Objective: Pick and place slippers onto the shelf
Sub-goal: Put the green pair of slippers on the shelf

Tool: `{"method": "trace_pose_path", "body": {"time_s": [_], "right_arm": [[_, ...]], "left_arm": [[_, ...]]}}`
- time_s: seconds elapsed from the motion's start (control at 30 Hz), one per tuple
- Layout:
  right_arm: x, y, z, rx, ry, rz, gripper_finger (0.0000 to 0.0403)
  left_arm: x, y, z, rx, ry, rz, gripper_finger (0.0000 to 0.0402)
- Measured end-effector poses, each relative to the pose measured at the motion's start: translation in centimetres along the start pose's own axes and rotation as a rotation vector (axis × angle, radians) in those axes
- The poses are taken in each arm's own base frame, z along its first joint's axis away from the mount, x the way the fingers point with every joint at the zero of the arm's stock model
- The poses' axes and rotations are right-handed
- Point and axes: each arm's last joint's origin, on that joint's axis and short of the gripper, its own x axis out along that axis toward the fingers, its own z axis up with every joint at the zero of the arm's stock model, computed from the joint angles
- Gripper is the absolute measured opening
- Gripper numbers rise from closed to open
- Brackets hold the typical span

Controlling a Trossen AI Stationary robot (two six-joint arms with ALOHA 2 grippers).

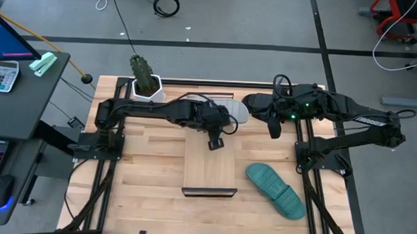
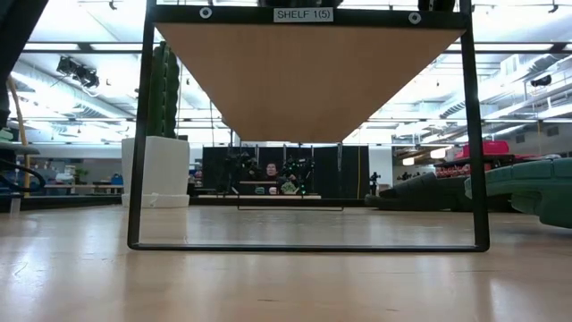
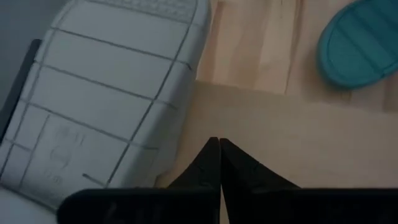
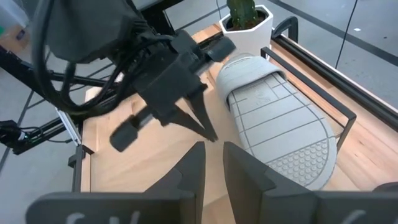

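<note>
Grey ribbed slide sandal [image 4: 280, 118] lay on the long light-wood shelf [image 1: 210, 166], the left gripper [image 1: 216, 141] beside it, fingers together; the right gripper [image 4: 212, 163] hovered near, fingers slightly apart, empty.

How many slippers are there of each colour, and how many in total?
light grey slipper: 1
teal slipper: 1
black slipper, partly hidden under the right arm: 1
Total: 3

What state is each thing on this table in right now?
Grey slipper: lying on the shelf's far end, nothing holding it.
Teal slipper: on the tabletop, not yet shelved.
Shelf: near end bare.
Left hand: shut, empty, over the shelf.
Right hand: slightly open, empty.
</note>
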Motion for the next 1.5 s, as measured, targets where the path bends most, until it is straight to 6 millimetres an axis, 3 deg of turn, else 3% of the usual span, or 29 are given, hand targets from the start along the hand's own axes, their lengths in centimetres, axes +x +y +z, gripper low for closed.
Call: {"method": "trace_pose_path", "body": {"time_s": [0.33, 0.53, 0.7, 1.23, 1.5], "right_arm": [[0.0, 0.0, 0.0, 0.006, -0.003, 0.002, 0.0065], [0.0, 0.0, 0.1, 0.006, -0.006, 0.003, 0.0065], [0.0, 0.0, 0.1, 0.008, -0.007, 0.003, 0.0065], [0.0, 0.1, 0.1, 0.033, -0.014, 0.007, 0.0065], [0.0, 0.1, 0.2, 0.044, -0.023, 0.012, 0.0065]], "left_arm": [[-4.9, -1.4, -0.2, -0.070, -0.096, 0.040, 0.0003], [-6.1, -1.9, -0.6, -0.204, -0.345, -0.034, 0.0002], [-5.4, -2.2, -3.3, -0.285, -0.387, -0.073, 0.0002], [-7.5, 0.4, -12.5, -0.503, -0.792, -0.134, 0.0001], [-8.2, 1.7, -17.3, -0.412, -1.034, -0.302, 0.0001]]}}
